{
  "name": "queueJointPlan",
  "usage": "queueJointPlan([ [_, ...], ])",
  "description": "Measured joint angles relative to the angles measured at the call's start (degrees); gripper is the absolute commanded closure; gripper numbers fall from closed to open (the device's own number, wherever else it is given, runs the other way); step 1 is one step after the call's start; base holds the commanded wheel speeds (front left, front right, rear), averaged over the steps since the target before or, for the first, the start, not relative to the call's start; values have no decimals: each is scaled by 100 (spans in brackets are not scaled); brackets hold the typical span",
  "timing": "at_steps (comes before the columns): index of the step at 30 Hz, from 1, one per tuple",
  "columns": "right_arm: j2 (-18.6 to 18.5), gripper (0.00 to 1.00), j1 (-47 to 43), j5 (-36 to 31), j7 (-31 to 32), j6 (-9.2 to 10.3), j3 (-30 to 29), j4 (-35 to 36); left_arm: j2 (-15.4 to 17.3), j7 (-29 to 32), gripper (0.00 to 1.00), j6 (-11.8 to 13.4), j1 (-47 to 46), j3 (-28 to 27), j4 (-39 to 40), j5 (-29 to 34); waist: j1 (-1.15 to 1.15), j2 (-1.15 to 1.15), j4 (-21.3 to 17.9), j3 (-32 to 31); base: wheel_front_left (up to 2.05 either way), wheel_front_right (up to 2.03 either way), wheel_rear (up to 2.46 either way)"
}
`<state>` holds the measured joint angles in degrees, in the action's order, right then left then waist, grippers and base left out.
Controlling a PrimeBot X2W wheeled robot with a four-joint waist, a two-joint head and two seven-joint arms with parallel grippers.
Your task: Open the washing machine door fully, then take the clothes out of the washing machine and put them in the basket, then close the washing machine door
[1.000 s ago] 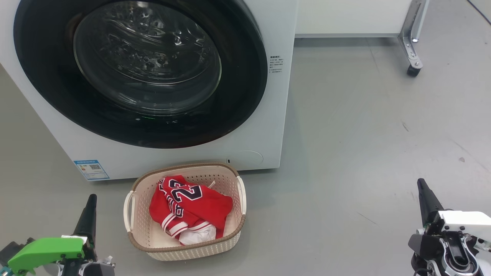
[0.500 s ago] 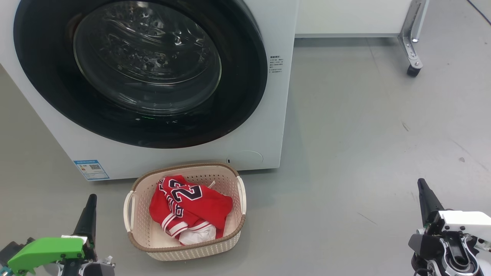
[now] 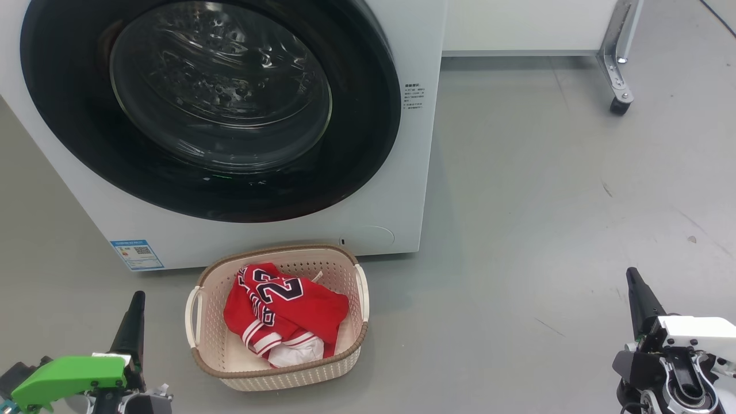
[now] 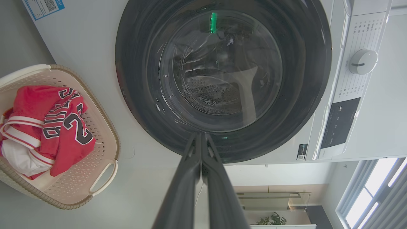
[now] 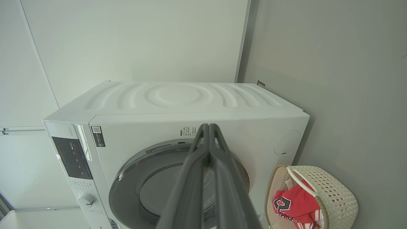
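Observation:
The white washing machine (image 3: 402, 190) fills the upper left of the head view, its black-rimmed glass door (image 3: 213, 103) flush against the front. On the floor before it stands the cream basket (image 3: 345, 351) holding the red clothes (image 3: 287, 313), the number 23 jersey on top. The same basket (image 4: 101, 140) and clothes (image 4: 54, 121) lie at the left of the left wrist view, and the door (image 4: 222, 76) is ahead. My left gripper (image 3: 137, 299) rests low at the basket's left, shut and empty. My right gripper (image 3: 631, 275) is far right, shut and empty. Basket (image 5: 337, 197) again in the right wrist view.
A white cabinet on a metal leg with a castor (image 3: 620, 106) stands at the back right. Open grey floor (image 3: 546, 230) stretches between the machine and my right gripper. The machine's control panel and dial (image 4: 362, 62) show in the left wrist view.

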<state>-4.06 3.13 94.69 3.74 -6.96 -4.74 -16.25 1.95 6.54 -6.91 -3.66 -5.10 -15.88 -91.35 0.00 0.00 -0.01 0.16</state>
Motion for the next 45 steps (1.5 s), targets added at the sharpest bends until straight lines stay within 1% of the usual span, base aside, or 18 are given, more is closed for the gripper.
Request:
queueJointPlan([
  [45,5,100,0,-1,8,-1,-24,18,0,-5,100,-1,0,3,4,0,0,0,0,1,0,0,0],
])
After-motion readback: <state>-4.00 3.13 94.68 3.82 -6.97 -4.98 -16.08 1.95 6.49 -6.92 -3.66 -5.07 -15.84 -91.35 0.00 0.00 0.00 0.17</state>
